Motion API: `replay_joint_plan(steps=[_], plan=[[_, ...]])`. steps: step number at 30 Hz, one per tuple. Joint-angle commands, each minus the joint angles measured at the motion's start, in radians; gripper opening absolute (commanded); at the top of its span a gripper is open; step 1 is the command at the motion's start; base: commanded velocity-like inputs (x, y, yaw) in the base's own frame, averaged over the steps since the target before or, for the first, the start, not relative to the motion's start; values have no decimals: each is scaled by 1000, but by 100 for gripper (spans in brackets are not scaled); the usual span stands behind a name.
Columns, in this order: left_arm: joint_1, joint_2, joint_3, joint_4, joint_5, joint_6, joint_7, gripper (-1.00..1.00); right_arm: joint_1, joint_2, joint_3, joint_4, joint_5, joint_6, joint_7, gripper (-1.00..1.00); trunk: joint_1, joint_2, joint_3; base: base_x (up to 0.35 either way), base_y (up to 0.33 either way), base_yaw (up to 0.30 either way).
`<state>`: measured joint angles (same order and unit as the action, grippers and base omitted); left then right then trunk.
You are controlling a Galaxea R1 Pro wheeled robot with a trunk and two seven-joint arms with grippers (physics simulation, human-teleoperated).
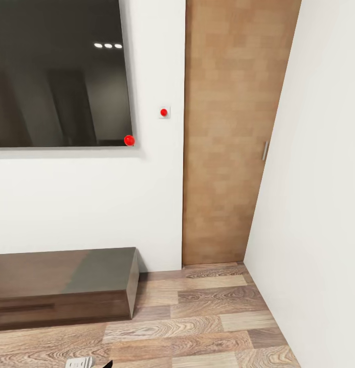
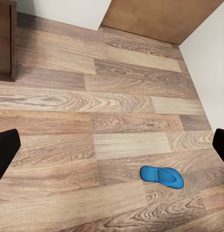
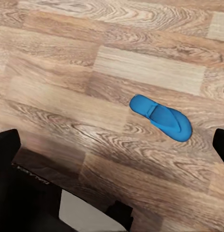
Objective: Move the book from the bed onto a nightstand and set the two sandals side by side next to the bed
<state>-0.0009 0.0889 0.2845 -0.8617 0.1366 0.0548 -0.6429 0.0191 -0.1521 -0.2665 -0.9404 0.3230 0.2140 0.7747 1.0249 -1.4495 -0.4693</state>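
One bright blue sandal lies flat on the wood-plank floor, sole down, and is seen again in the right wrist view. My left gripper hangs above the floor, open, its black fingertips far apart and the sandal well below them. The right gripper is also open over the floor, with the sandal beneath and slightly to one side of its gap. Neither gripper holds anything. The book, the bed and the nightstand are out of view.
Ahead stands a white wall with a dark wall-mounted screen and a long low dark-brown cabinet under it. A wooden door fills the corner beside a white side wall. My own base shows near the sandal.
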Motion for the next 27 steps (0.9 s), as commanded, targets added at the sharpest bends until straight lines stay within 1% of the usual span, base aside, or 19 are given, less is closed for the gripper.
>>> replay_joint_plan(steps=[1,3,4,6,7,9,10,12,13,15,16,17,21,27], plan=[[0,0,1,0,8,6,-4,100,0,0,-2,-47,-12,85,69,100,0,0,-1,0,0,0],[0,0,1,0,8,6,-4,100,0,-1,-2,-95,-22,161,113,100,0,0,-1,0,0,0],[0,0,0,0,8,6,-4,100,-1,-1,-1,-144,-24,224,141,100,0,0,-1,0,0,0],[0,0,0,0,8,6,-4,100,-2,0,2,-185,-11,267,158,100,0,0,-1,0,0,0],[0,0,0,0,8,6,-4,100,-8,0,3,-213,22,294,169,100,0,0,-1,0,0,0],[0,0,0,0,8,6,-4,100,-21,1,5,-236,76,311,176,100,0,0,-1,0,0,0],[0,0,-1,0,8,6,-4,100,-36,1,5,-256,136,322,180,100,0,0,-1,0,0,0],[0,0,-1,0,8,6,-4,100,-48,1,5,-273,194,328,183,100,0,0,-1,0,0,0],[0,0,-1,0,8,6,-4,100,-55,2,5,-283,236,328,184,100,0,0,-1,0,0,0],[-1,0,-1,0,8,6,-4,100,-61,2,6,-291,274,313,185,100,0,0,-1,0,0,0],[0,0,-1,0,8,5,-4,100,-65,2,7,-294,296,283,185,100,0,0,-1,0,0,0],[0,0,-1,0,8,5,-4,100,-66,2,7,-295,305,260,185,100,0,0,-1,0,0,0],[0,0,-1,0,8,5,-4,100,-68,3,7,-298,318,214,186,100,0,0,-1,0,0,0],[0,0,-1,0,8,5,-4,100,-68,6,8,-304,321,202,189,100,0,0,-1,0,0,0]])
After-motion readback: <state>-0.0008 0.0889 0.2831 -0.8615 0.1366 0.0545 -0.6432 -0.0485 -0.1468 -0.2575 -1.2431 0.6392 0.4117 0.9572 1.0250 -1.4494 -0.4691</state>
